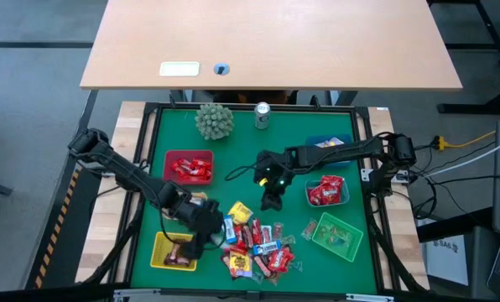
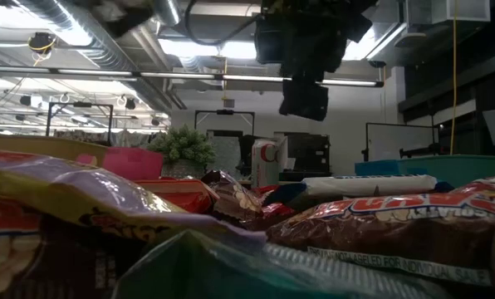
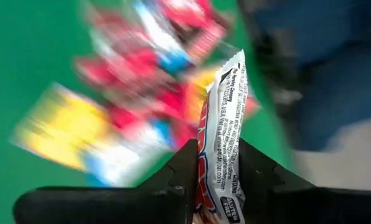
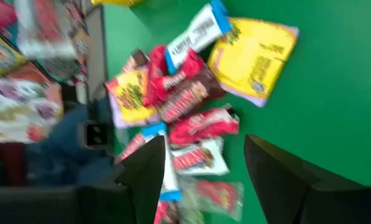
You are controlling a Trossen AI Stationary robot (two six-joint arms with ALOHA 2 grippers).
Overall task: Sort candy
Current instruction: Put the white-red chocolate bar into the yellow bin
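Six small baskets on the green counter (image 1: 170,138): a red basket (image 1: 188,167), a yellow basket (image 1: 173,251), an orange-tan basket partly hidden under the left arm, a green basket (image 1: 337,236), a blue basket (image 1: 328,142), and a clear basket (image 1: 327,191) with red sweets inside. Also one spiky green ball (image 1: 214,121) and one silver can (image 1: 263,115) at the far edge.

Two arms over the counter. Left hand (image 1: 208,225) just beside the yellow basket, clenched on one sweet (image 3: 221,130): thin, flat, white back with tiny black print, red on the other side, standing up between the two dark fingers (image 3: 184,168). Right hand (image 4: 201,168) hanging above the counter near the middle, fingers spread apart, nothing between them.

Candy pile (image 1: 257,243) at the near middle of the counter, between the yellow and green baskets. Too many to count well. Shiny wrappers in red, yellow, blue-white and brown, lying on top of each other. One big yellow pack (image 4: 253,55) at the pile's edge, one blue-white bar (image 4: 197,32) touching it. More red sweets in the red basket, a few dark ones in the yellow basket.
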